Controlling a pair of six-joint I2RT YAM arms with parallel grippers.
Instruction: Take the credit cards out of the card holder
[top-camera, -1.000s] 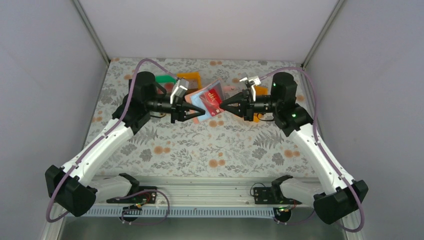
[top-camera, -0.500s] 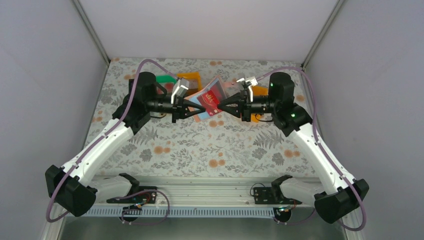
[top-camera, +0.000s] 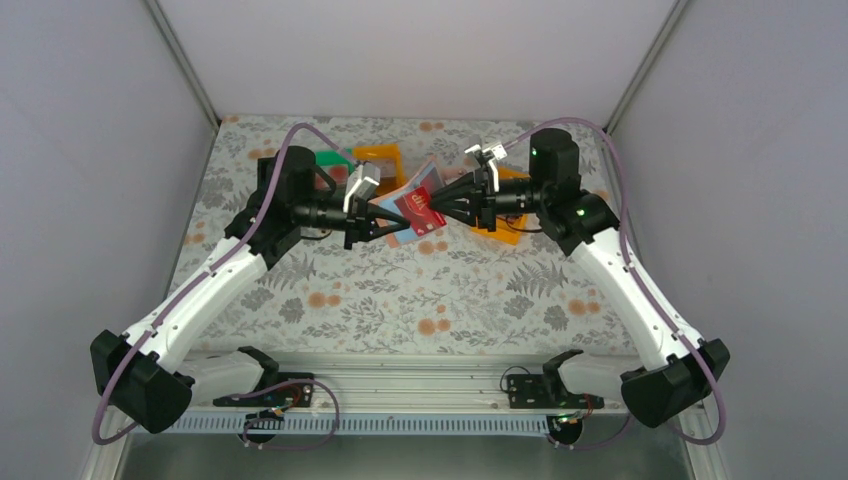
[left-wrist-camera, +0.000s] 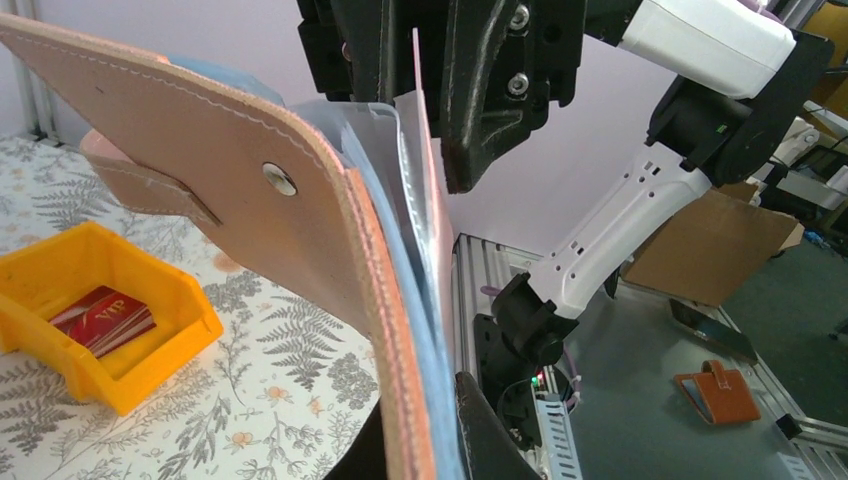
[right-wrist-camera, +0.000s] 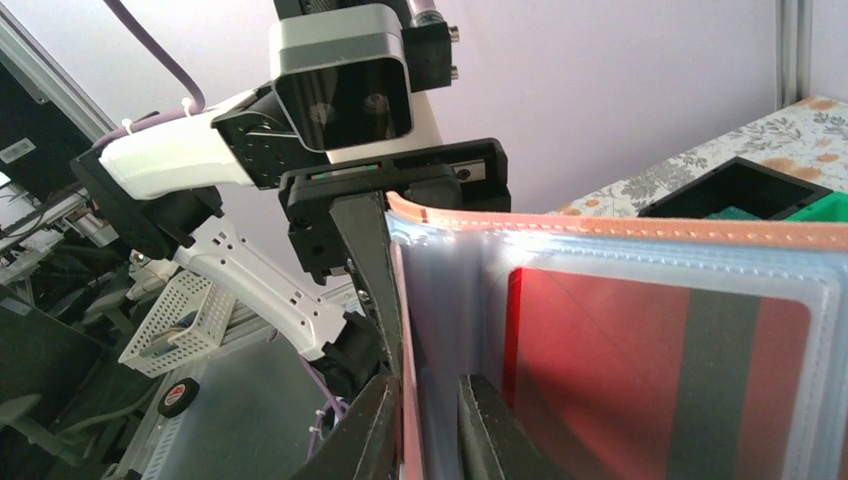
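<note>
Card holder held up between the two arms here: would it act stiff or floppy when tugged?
The card holder is probably floppy: its cover curves away from where the left gripper clamps it. Its clear sleeves look thin and glossy, so they are likely slippery and prone to fanning apart.

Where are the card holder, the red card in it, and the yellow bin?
card holder (left-wrist-camera: 250, 230): left wrist view, pink outer cover.
red card (right-wrist-camera: 600, 380): right wrist view, red face in sleeve.
yellow bin (left-wrist-camera: 170, 358): left wrist view, outer wall.
</note>
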